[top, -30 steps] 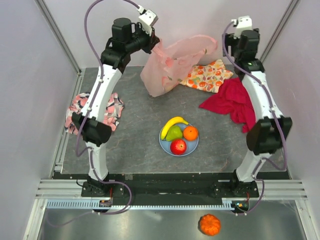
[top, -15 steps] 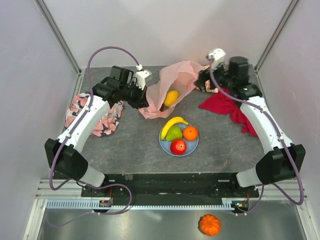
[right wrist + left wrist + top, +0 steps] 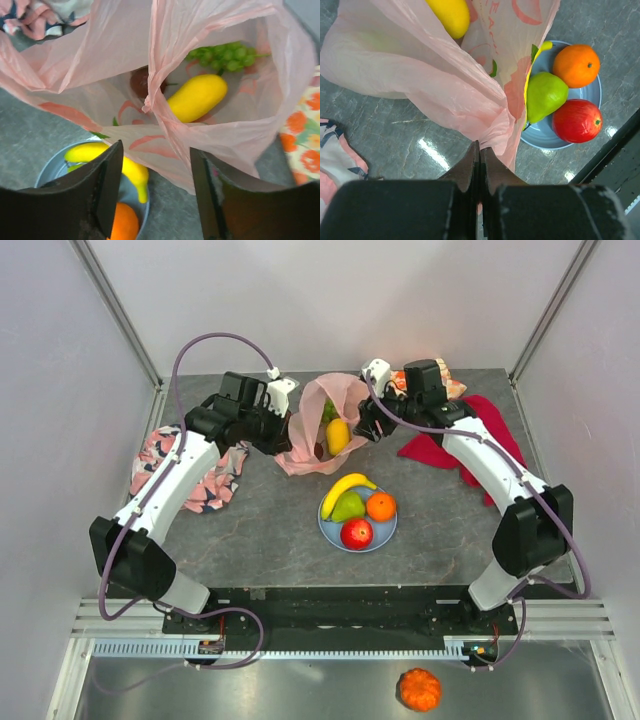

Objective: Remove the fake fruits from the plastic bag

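Got the left gripper (image 3: 479, 150) pinched completely together on a bunched-up fold of the plastic bag (image 3: 318, 430), holding that side up off the table (image 3: 250, 530). Over on the other side, seeing the right gripper (image 3: 156, 150) with its jaws roughly halfway apart, straddling a ridge of pink film right at the bag's mouth. Not clamped on anything, and can't tell whether the fingers actually touch the film. Found the bag itself at the back middle of the table, strung between the two grippers and just behind the blue plate (image 3: 322, 523). Peeking inside from the right wrist view: a yellow fruit (image 3: 196, 97), green grapes (image 3: 222, 56) just behind it, plus a dark purple fruit (image 3: 142, 82) half hidden by a fold. Already out on the plate: banana (image 3: 347, 488), green pear (image 3: 348, 507), orange (image 3: 381, 505) and red apple (image 3: 357, 533), all huddled together and touching.
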`<action>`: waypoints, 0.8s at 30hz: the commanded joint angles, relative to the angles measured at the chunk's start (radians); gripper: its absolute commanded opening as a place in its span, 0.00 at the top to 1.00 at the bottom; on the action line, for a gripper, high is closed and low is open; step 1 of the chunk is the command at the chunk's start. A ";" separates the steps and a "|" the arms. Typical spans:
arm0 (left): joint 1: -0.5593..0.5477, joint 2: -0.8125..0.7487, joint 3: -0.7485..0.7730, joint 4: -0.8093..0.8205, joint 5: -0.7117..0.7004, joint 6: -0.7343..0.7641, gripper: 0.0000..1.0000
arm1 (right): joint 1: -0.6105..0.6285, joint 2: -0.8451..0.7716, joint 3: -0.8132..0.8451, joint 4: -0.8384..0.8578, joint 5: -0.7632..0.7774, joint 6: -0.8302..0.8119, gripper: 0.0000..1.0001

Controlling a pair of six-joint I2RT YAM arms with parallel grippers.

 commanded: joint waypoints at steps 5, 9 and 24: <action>0.003 0.002 0.058 0.035 -0.020 -0.043 0.98 | 0.005 -0.268 0.021 0.170 0.480 -0.043 0.14; 0.004 0.014 0.069 0.038 -0.026 -0.039 0.98 | 0.008 -0.327 0.041 0.190 0.219 -0.011 0.15; 0.004 -0.010 0.083 0.055 0.000 -0.074 0.98 | 0.096 0.017 0.041 0.119 0.031 -0.025 0.41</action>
